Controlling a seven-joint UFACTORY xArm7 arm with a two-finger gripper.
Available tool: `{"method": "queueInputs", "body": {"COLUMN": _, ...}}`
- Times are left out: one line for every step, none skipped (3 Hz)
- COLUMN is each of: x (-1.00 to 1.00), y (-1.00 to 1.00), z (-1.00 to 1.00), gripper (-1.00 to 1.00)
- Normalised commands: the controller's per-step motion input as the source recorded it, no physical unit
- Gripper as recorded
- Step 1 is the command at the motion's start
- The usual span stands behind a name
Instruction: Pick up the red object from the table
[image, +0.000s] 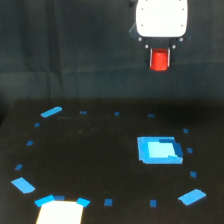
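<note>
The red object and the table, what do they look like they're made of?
The red object, held in the tool: probably plastic or painted wood, judging by its even, saturated colour; too blurred to settle. The table: matte black, no glare, perhaps cloth or coated board, with blue tape-like marks.

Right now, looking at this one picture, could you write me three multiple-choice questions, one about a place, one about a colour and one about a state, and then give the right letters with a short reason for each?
1. Where is the red object?
A. lying on the table
B. between the fingers of the gripper, above the table
C. on the white patch

2. What colour is the large square patch on the table?
A. bright blue
B. green
C. yellow

3. What is the gripper's state?
A. open and empty
B. shut on the red object
C. out of view

Answers:
1 B: the block hangs under the white housing, well above the black surface.
2 A: the patch towards the exterior view's right is bright blue.
3 B: a finger sits on each side of the block.
</note>
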Motion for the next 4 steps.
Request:
{"method": "queueInputs", "body": {"x": -0.12, "y": -0.59, "z": 1.00, "gripper": -0.68}}
{"method": "queueInputs", "body": {"x": -0.07, "y": -0.19, "z": 0.97, "gripper": -1.00}}
{"method": "queueInputs", "body": {"x": -0.25, "y": -0.18, "z": 0.97, "gripper": -0.60}}
{"method": "queueInputs", "body": {"x": -0.08, "y": -0.08, "z": 1.00, "gripper": -0.58}}
